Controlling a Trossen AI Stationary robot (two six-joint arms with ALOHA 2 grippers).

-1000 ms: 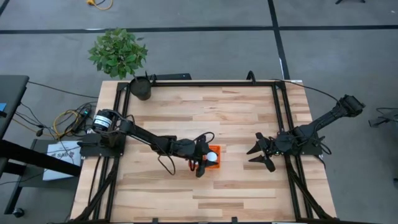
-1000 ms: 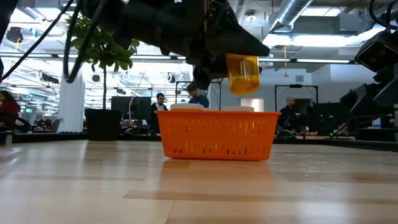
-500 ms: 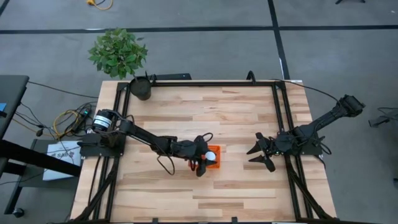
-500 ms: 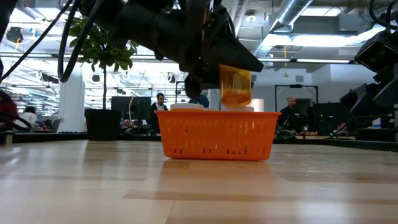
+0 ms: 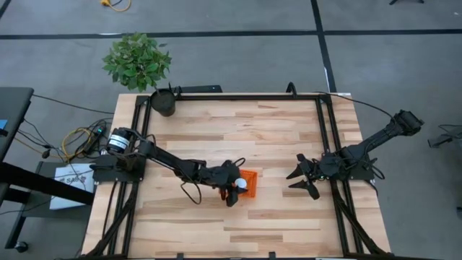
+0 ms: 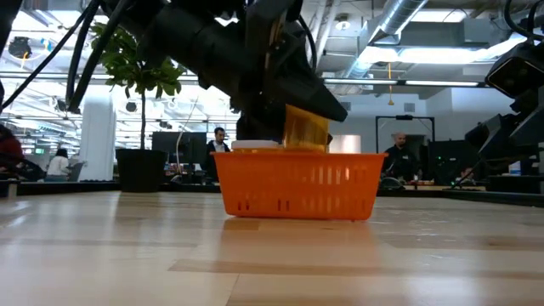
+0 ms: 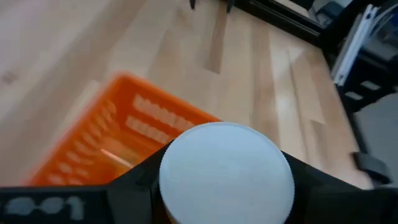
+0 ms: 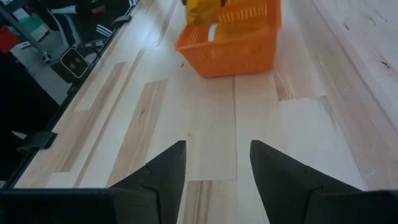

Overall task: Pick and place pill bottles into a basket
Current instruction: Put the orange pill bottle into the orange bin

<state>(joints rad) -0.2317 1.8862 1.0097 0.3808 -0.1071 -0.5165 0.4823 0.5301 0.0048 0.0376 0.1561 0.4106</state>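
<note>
My left gripper [image 5: 234,189] is shut on an orange translucent pill bottle [image 6: 306,132] with a round white cap [image 7: 227,174]. It holds the bottle over the small orange basket [image 5: 250,179], which stands on the table's middle. The bottle's lower end is down behind the basket's near wall [image 6: 297,183]. A white cap of another bottle [image 6: 255,144] peeps over the rim. My right gripper [image 5: 307,177] is open and empty, low over the table to the right of the basket [image 8: 233,37]. My left gripper pinches the pill bottle between its two fingers [image 7: 134,183], one on either side just below the cap's rim [image 7: 166,180]. The fingers come slanting down from the table's left. The bottle stands nearly upright, cap up. The basket wall hides whether its foot rests on anything.
A dark round pot [image 5: 164,103] with a green plant stands at the table's far left corner. Black frame rails [image 5: 325,137] run along the table's sides. Bare wood lies between the basket and my right gripper [image 8: 217,168]. People sit in the room beyond.
My left gripper has gone down and a little toward the table's left edge with the pill bottle. The bottle, first clear above the basket's rim, now stands with its lower end inside the basket.
</note>
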